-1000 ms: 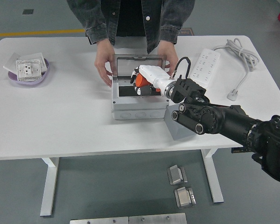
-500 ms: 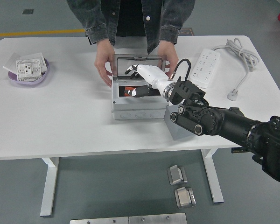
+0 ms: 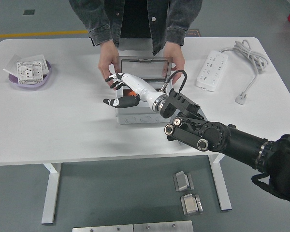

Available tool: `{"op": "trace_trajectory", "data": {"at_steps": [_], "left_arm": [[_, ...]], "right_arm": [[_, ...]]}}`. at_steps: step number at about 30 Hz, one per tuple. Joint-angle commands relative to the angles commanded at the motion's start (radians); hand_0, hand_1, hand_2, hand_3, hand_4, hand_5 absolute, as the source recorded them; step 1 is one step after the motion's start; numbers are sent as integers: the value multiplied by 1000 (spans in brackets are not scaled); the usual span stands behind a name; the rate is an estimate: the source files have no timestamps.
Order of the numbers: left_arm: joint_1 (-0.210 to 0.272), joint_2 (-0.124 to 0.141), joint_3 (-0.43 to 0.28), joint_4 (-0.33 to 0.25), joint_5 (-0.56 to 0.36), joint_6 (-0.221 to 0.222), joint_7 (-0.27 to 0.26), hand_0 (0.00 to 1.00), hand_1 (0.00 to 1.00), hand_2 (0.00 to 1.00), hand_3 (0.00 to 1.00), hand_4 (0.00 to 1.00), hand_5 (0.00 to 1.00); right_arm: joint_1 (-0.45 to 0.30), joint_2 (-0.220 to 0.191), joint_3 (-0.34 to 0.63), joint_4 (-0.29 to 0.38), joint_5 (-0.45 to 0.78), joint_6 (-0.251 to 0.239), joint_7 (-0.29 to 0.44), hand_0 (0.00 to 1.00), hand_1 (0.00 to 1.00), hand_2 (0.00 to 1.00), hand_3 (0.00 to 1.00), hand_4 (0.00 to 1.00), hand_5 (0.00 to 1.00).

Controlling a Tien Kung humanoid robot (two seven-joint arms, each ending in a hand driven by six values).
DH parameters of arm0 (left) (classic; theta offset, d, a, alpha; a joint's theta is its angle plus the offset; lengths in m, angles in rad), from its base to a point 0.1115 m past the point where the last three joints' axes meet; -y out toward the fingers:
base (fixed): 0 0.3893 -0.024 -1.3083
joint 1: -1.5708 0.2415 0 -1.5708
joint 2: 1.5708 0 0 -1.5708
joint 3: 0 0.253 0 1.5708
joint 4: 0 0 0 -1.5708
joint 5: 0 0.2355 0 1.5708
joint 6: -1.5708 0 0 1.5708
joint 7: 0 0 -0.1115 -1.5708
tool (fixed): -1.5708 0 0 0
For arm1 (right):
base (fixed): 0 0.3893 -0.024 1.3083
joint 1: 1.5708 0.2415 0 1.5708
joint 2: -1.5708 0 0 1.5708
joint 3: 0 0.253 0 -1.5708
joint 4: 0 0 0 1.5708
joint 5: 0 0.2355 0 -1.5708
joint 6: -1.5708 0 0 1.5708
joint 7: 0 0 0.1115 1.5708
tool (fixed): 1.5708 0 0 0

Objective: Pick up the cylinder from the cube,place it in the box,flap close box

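The grey box (image 3: 135, 115) stands mid-table with its lid (image 3: 145, 66) upright at the back. A small patch of the orange cylinder (image 3: 130, 91) shows inside it, behind my hand. My right hand (image 3: 117, 90) hangs over the box's left edge, fingers spread and holding nothing. A person at the far side holds the box with one hand (image 3: 108, 63) at its left and the other hand (image 3: 176, 59) at its right. The cube is hidden behind my right forearm. My left arm is not in view.
A purple bowl (image 3: 19, 82) with white socket parts sits at the far left. A white power strip (image 3: 211, 70) with its cable (image 3: 249, 58) lies at the right. Metal blocks (image 3: 186, 191) lie on the floor below the table.
My right hand let go of the orange cylinder inside the box, then opened and swung left from over the box's middle to its left edge. The person's hands stayed on the box.
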Motion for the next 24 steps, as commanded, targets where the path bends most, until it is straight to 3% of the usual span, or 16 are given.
{"op": "trace_trajectory", "data": {"at_steps": [3, 7, 15, 17, 24], "left_arm": [[1, 0, 9, 1, -9, -1, 1, 673, 671, 631, 674, 668, 165], [0, 4, 16, 2, -18, -1, 1, 673, 671, 631, 675, 668, 165], [-10, 9, 23, 1, -24, 0, -1, 673, 673, 631, 675, 669, 164], [-13, 11, 22, 1, -22, 0, -2, 675, 673, 632, 682, 670, 166], [-26, 18, 23, 0, -17, 1, -4, 676, 673, 632, 683, 672, 166]], "right_arm": [[25, -23, 62, 51, -13, 12, -6, 798, 703, 712, 799, 826, 370], [80, -40, 94, 31, -7, 18, -6, 797, 702, 710, 787, 839, 391], [210, -13, 0, -133, 85, 24, 19, 803, 707, 709, 777, 860, 423], [231, 0, -34, -173, 116, 26, 26, 809, 708, 714, 774, 881, 476], [274, 30, -170, -319, 254, 35, 57, 821, 714, 715, 770, 884, 484]]}}
